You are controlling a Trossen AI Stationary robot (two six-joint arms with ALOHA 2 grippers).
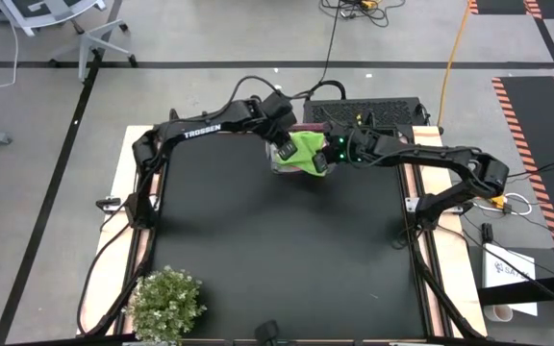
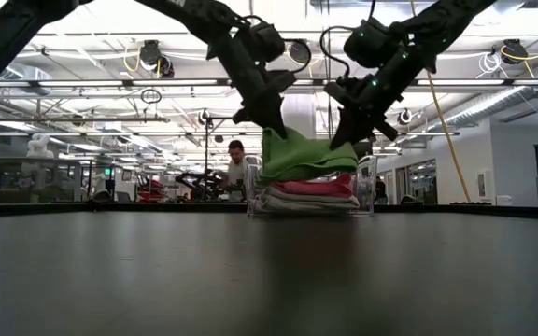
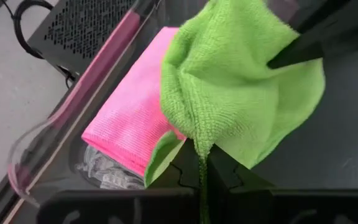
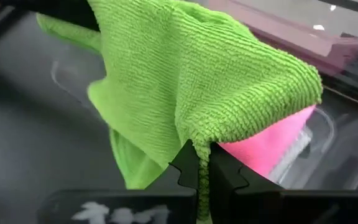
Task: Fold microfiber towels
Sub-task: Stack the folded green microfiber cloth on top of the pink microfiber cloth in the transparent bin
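From above, both arms meet at the far edge of the black surface [image 1: 277,259], near its middle. The left tool [image 1: 285,151] and right tool [image 1: 323,159] each pinch a side of the lime green microfiber towel [image 1: 305,146], holding it between them, apparently to lower it into the clear plastic bin [image 1: 279,169].

At table height, the green towel [image 2: 302,154] hangs bunched just above the bin [image 2: 366,187], which holds a bright pink towel [image 2: 311,188] on a pale one [image 2: 297,202].

The left wrist view shows its fingers clamped on a green edge [image 3: 229,93], the folded pink towel [image 3: 132,118] lying in the bin below.

The right wrist view likewise shows its fingers closed on green cloth [image 4: 197,74], pink [image 4: 266,149] beneath.
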